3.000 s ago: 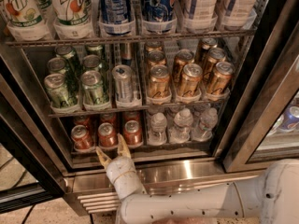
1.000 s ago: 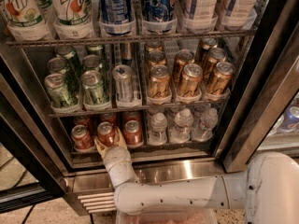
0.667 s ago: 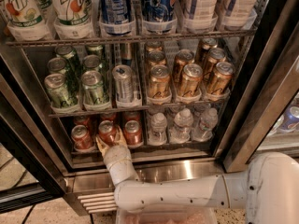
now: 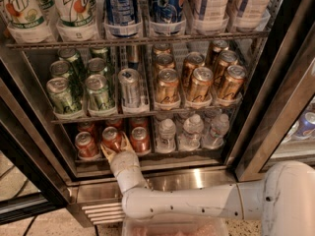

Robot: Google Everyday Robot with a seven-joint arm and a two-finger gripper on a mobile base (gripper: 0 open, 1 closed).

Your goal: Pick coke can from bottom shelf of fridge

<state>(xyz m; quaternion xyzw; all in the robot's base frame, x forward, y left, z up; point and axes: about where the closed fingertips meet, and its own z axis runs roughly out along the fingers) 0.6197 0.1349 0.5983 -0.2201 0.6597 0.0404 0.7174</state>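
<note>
The fridge (image 4: 197, 179) stands open in front of me. Its bottom shelf (image 4: 189, 154) holds three front-row coke cans: left (image 4: 86, 144), middle (image 4: 112, 135) and right (image 4: 140, 139), with more red cans behind them. My gripper (image 4: 115, 147) reaches into the shelf from below on a white arm. It is open, with one tan finger (image 4: 105, 151) to the left of the middle can's base and the other to its right. The lower part of that can is hidden behind my wrist.
Small water bottles (image 4: 193, 131) fill the right half of the bottom shelf. Green cans (image 4: 98, 92) and gold-brown cans (image 4: 199, 82) sit on the rack above. The black-edged glass door (image 4: 275, 107) stands open at left. A ribbed grille (image 4: 101, 213) runs below the steel sill.
My gripper has moved forward from the sill into the bottom shelf, and its fingers now straddle the middle coke can. The cans have not moved.
</note>
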